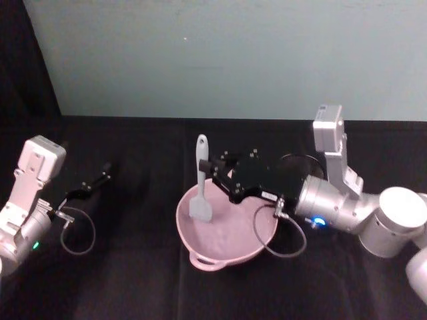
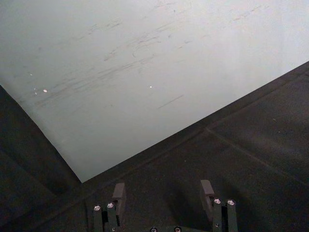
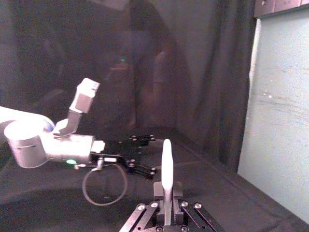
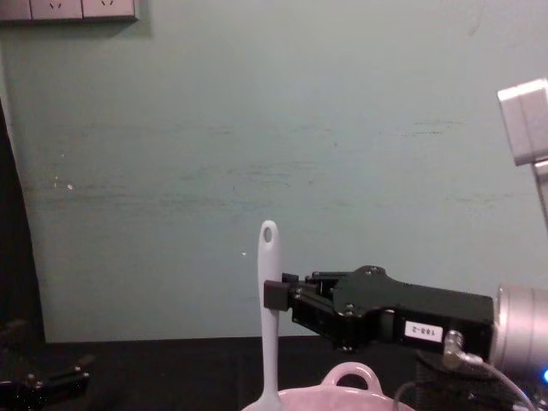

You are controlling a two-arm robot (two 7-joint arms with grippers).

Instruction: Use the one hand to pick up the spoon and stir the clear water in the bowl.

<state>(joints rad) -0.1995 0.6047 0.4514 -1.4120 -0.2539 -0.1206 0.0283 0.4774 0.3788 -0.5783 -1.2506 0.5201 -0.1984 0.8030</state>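
Dim, even indoor light. The pale teal wall (image 1: 233, 60) is the brightest area; the black desk (image 1: 133, 287) swallows shadows. The right wrist view is darkest by far.

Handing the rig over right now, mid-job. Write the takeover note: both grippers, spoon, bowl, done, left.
Right gripper: jaws shut on the spoon handle, holding it upright.
Left gripper: jaws open, holding nothing, parked far left.
Spoon: head down inside the pink bowl.
Done: spoon picked up and brought into the bowl.
Left: stir the water, probably in small circles clear of the rim.
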